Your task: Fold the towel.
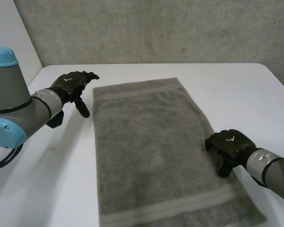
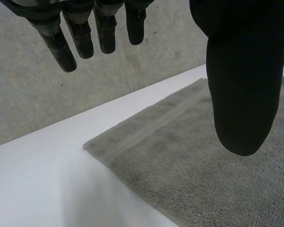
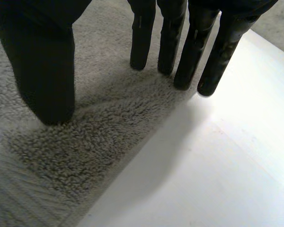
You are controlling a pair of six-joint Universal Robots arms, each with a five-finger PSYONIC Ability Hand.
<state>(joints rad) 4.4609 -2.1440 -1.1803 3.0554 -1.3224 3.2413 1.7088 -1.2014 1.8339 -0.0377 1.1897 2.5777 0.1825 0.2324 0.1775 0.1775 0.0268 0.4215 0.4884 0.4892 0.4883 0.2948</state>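
Note:
A grey towel (image 1: 151, 151) lies flat on the white table (image 1: 236, 90), its long side running from the far end to the near edge. My left hand (image 1: 71, 85) hovers just left of the towel's far left corner (image 2: 87, 146), open, with straight fingers (image 2: 80, 33) and the thumb (image 2: 241, 85) hanging beside the cloth. My right hand (image 1: 229, 144) rests on the towel's right edge, toward the near end. Its fingertips (image 3: 180, 52) touch that edge (image 3: 146, 127) and its thumb (image 3: 42, 66) presses the cloth further in. The cloth between them is rucked into a low ridge.
A grey concrete wall (image 1: 156, 28) stands behind the table. Bare table (image 3: 217, 165) lies right of the towel and more (image 2: 38, 184) lies left of it. The towel's near end reaches the table's front edge.

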